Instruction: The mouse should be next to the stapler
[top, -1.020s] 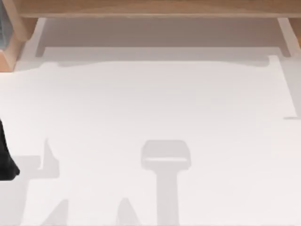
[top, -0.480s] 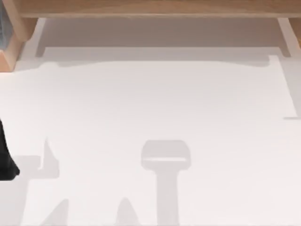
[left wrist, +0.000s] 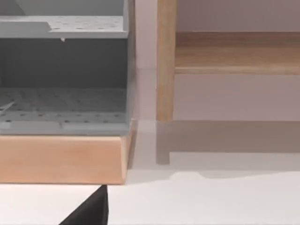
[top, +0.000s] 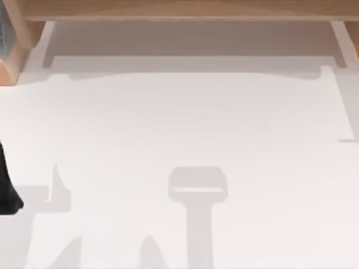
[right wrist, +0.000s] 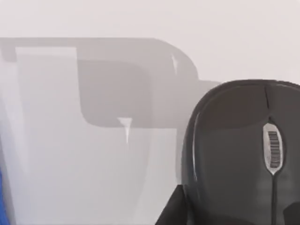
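Mouse point(right wrist: 243, 154): black, with a scroll wheel point(right wrist: 273, 150) along its centre line, resting on the white desk point(top: 185, 117) directly below the right wrist camera. Dark parts at the frame edge beside the mouse may belong to the right claw; its opening cannot be told. In the top view, a dark shape point(top: 7, 188) sits at the desk's left edge, identity unclear. The left wrist view faces a grey perforated organizer point(left wrist: 65, 79) on a wooden base point(left wrist: 63, 159), beside a wooden shelf point(left wrist: 234, 51). Left claw opening cannot be told.
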Motion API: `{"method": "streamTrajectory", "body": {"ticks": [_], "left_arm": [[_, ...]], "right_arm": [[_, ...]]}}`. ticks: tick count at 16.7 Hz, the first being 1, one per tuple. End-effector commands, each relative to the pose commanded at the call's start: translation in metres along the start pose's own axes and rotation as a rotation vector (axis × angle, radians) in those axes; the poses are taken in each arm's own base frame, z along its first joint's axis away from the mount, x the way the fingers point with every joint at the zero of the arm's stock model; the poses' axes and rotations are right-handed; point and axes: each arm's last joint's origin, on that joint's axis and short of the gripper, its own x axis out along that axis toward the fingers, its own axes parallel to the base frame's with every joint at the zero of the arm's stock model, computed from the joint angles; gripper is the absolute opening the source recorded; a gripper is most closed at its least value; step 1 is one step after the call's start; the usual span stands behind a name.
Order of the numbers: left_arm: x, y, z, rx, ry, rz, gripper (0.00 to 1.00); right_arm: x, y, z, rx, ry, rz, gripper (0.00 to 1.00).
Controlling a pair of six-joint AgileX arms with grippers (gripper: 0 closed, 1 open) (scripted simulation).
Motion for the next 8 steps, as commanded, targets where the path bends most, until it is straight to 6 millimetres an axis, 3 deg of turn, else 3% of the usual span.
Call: {"method": "streamTrajectory", "body": {"ticks": [8], "left_arm": [[0.0, 0.0, 0.0, 0.0, 0.0, 0.0, 1.0]], "right_arm": [[0.0, 0.0, 0.0, 0.0, 0.0, 0.0, 0.83]]}}
